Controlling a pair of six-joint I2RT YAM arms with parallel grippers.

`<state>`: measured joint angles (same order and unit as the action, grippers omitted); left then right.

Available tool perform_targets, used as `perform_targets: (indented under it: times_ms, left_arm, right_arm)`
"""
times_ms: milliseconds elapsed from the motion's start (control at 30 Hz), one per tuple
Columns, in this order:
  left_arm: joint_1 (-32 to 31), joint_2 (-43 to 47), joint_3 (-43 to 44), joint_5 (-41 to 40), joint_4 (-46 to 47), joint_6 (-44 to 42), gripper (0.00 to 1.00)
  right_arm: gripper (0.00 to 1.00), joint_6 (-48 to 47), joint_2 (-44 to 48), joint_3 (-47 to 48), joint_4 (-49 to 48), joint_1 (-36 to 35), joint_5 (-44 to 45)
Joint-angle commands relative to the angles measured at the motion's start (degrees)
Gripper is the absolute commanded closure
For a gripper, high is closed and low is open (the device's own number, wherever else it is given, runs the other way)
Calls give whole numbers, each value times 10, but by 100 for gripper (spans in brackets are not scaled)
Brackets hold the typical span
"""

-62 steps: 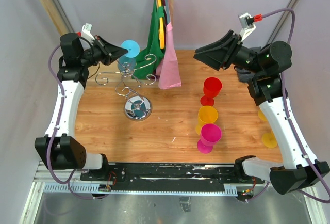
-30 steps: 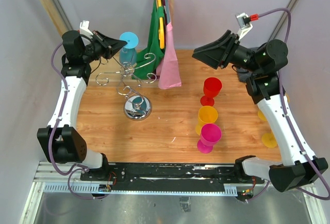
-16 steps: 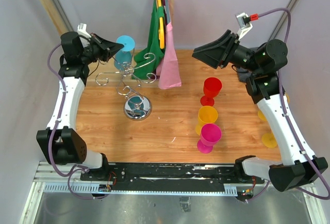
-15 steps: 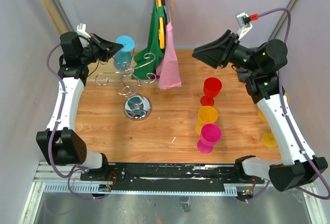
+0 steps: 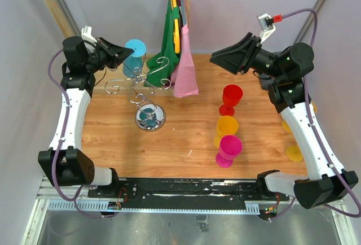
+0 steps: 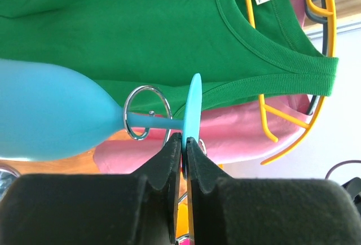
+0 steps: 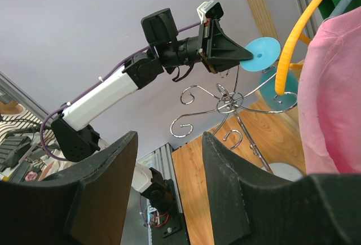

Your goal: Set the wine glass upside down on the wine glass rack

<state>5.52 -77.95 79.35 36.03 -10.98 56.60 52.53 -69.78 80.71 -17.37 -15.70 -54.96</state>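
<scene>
Observe left gripper [image 6: 185,143] clamped on the foot rim of the wine glass [image 6: 51,112], far left, stem through a ring of the wine glass rack [image 5: 148,81]. Observe right gripper [image 7: 169,138] apart, empty. Avoid release before seating foot on ring: risk of sliding off and falling

Wine glass [image 6: 51,118]: its blue bowl runs off the left edge of the left wrist view.
Wine glass rack [image 5: 150,118]: in that view only a wire ring and small bits show.
Left gripper [image 6: 184,139]: tips at the glass foot's rim, too close to tell if they press it.
Yellow cups [image 5: 294,153]: partly hidden behind the right arm [image 5: 307,132].
</scene>
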Motion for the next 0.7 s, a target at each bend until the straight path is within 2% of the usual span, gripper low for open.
perform_targets:
  times_ms: [0, 67, 167, 267, 500, 667]
  left_arm:
    - [7, 24, 0, 1, -6, -19, 86]
    - [7, 25, 4, 0, -13, -24, 82]
    - [7, 23, 4, 0, -21, -29, 80]
    - [7, 26, -1, 2, -23, -33, 74]
    - [10, 35, 5, -8, -59, -59, 71]
    - [11, 47, 6, -16, -84, -76, 60]
  right_arm:
    - [49, 6, 4, 0, -23, 6, 3]
    - [49, 7, 5, 1, -23, 5, 3]
    - [49, 8, 5, 1, -23, 3, 4]
    - [49, 8, 7, -2, -22, 1, 5]
    - [49, 5, 14, -6, -15, 1, 9]
    - [49, 1, 15, -8, -7, 0, 11]
